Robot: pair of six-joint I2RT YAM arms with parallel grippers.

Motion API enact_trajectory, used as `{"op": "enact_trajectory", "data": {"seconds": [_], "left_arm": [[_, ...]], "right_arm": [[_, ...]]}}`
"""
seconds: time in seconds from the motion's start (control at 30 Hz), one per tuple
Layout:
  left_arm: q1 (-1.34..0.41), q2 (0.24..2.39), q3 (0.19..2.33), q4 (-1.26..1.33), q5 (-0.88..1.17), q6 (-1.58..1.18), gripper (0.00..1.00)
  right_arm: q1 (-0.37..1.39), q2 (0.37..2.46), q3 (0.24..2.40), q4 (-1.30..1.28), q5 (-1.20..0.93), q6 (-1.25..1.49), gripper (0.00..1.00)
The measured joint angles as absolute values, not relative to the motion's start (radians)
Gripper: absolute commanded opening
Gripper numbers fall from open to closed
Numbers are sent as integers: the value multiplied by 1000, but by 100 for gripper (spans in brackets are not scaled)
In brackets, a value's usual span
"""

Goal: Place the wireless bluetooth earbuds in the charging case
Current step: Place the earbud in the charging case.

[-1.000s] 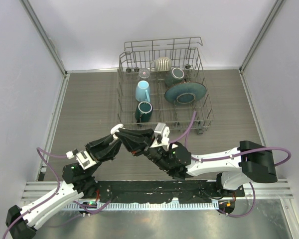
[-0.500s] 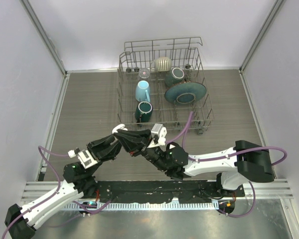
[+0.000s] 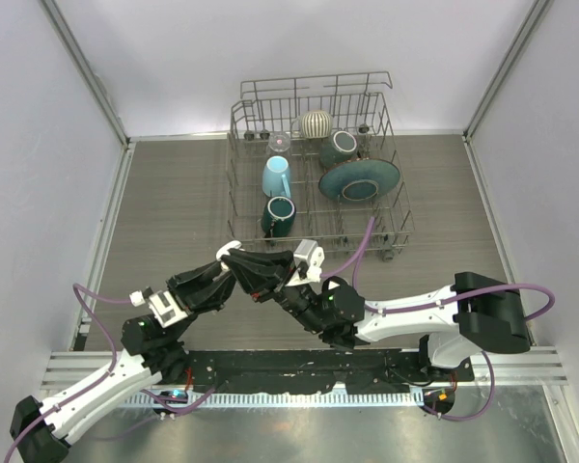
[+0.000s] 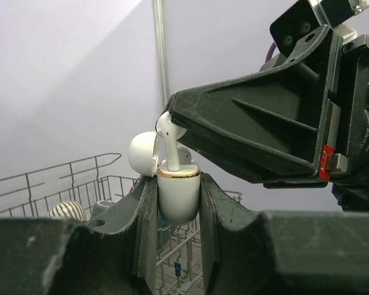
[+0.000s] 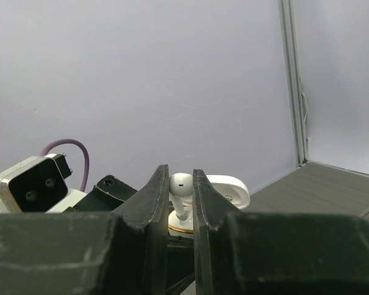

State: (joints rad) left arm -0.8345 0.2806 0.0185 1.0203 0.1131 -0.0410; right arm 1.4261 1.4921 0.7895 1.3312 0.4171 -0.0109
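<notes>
My left gripper [image 4: 178,187] is shut on the white charging case [image 4: 178,200], which has a gold rim and stands upright in the air with its lid [image 4: 141,153] swung open to the left. Directly above it, my right gripper [image 5: 180,179] is shut on the rounded head of a glossy white earbud [image 5: 181,184]. The earbud's [image 4: 168,140] stem points down into the case's mouth. A second white earbud [image 4: 184,157] seems to sit in the case behind it. From above, both grippers meet at the case [image 3: 230,249] over the near middle of the table.
A wire dish rack [image 3: 391,207] stands at the back of the table, with a light blue mug [image 3: 276,177], a dark mug [image 3: 279,214], a teal plate [image 3: 359,179] and a striped bowl [image 3: 317,123] in it. Grey walls close in both sides.
The right arm has shifted slightly to the left, staying at the case. Both grips are unchanged.
</notes>
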Motion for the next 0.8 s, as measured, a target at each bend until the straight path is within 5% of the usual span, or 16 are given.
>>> {"op": "enact_trajectory", "data": {"seconds": [0.57,0.73,0.8], "left_arm": [[-834,281,19,988,112,-22,0],[-835,288,18,978,112,-20,0],[-834,291,18,973,112,-19,0]], "right_arm": [[1433,1492,737,1362,475,33,1],[1439,1492,724,1370,506,33,18],[1440,1492,718,1374,516,33,32]]}}
